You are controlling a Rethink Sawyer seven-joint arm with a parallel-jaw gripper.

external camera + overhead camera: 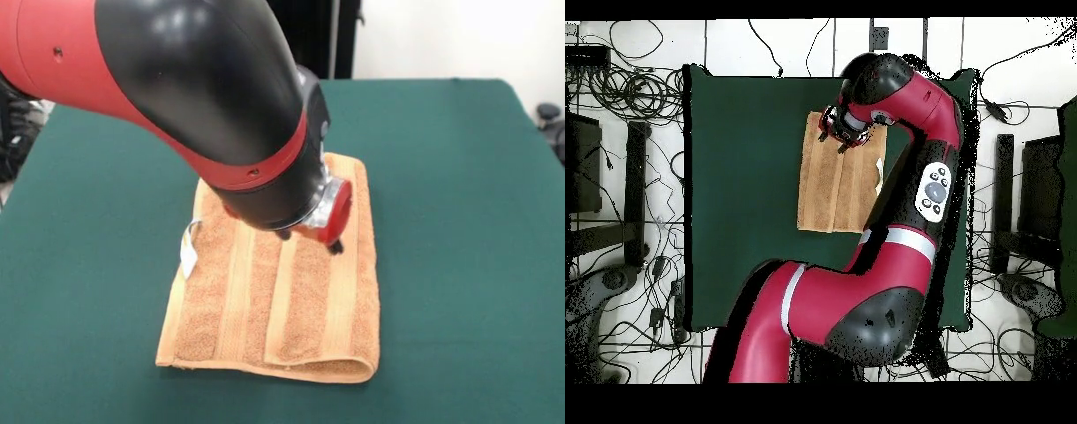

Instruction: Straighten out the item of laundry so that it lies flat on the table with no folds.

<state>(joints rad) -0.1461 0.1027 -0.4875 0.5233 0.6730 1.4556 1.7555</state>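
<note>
The orange-tan towel [265, 300] lies in the middle of the green table [459, 221]. It is folded over on itself, with a rounded fold along its near right corner and a top layer over the right part. Its white label [188, 252] sticks out at the left edge. My gripper [310, 241] hangs just above the towel's far middle, with its two dark tips apart and nothing between them. In the overhead view the gripper [841, 138] is over the top end of the towel [827, 190], and the arm hides the towel's lower right corner.
The red and black arm [177, 79] fills the upper left of the front view and hides the towel's far left corner. Green table [735, 200] surrounds the towel on all sides. Cables and stands lie on the floor around the table.
</note>
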